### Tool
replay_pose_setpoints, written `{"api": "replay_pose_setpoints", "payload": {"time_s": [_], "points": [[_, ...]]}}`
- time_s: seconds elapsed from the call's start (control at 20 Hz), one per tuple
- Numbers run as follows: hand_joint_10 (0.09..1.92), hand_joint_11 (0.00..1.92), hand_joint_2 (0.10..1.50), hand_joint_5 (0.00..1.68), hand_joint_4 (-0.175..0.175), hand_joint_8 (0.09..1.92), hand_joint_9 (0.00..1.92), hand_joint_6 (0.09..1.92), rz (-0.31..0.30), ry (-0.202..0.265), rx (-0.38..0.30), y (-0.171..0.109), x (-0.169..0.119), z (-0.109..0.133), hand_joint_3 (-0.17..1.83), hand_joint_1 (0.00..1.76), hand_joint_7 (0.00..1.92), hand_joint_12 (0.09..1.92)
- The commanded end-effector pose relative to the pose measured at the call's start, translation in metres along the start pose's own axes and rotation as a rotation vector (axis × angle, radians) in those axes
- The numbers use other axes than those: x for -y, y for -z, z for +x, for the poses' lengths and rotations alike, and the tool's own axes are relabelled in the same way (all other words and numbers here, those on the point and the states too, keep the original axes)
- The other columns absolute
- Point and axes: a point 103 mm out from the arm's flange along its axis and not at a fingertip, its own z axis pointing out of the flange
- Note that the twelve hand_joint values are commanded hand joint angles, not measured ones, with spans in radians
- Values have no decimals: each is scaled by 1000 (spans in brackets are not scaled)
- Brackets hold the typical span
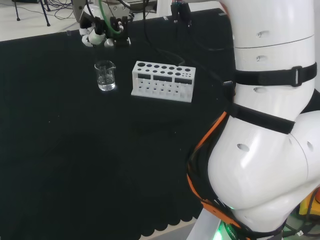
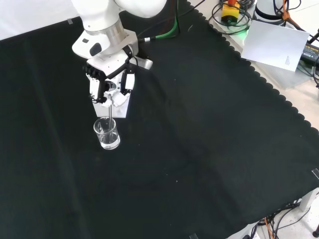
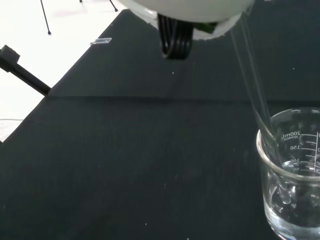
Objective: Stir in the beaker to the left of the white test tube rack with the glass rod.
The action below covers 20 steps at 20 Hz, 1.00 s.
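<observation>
Beaker (image 2: 107, 134) stands toward the surface's (image 2: 209, 149) far-left part in the head view, printed volume marks on its wall, some clear liquid inside. The glass rod (image 3: 260, 107) slants into it, tip in the liquid. Above, the hand (image 2: 110, 79) pinches the rod. The white test tube rack (image 1: 163, 80) stands just beside the beaker.

Hand (image 2: 108, 82) hanging from the white arm (image 2: 99, 30), palm turned down, fingers (image 2: 128, 83) curled inward in a pinch.
</observation>
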Motion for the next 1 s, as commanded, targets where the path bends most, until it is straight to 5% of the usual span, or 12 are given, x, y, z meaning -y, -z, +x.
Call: {"api": "replay_pose_setpoints", "payload": {"time_s": [0.05, 0.55, 1.0], "points": [[1008, 1673, 706, 997, -175, 1305, 1618, 928, 2, -10, 5, 2, -12, -16, 792, 1295, 1110, 869], [1009, 1672, 707, 997, -175, 1305, 1618, 928, -18, -58, 31, 18, 13, -48, 791, 1295, 1110, 870], [1009, 1672, 707, 997, -175, 1305, 1619, 928, -23, -56, 30, 17, 26, -44, 790, 1295, 1110, 872]]}}
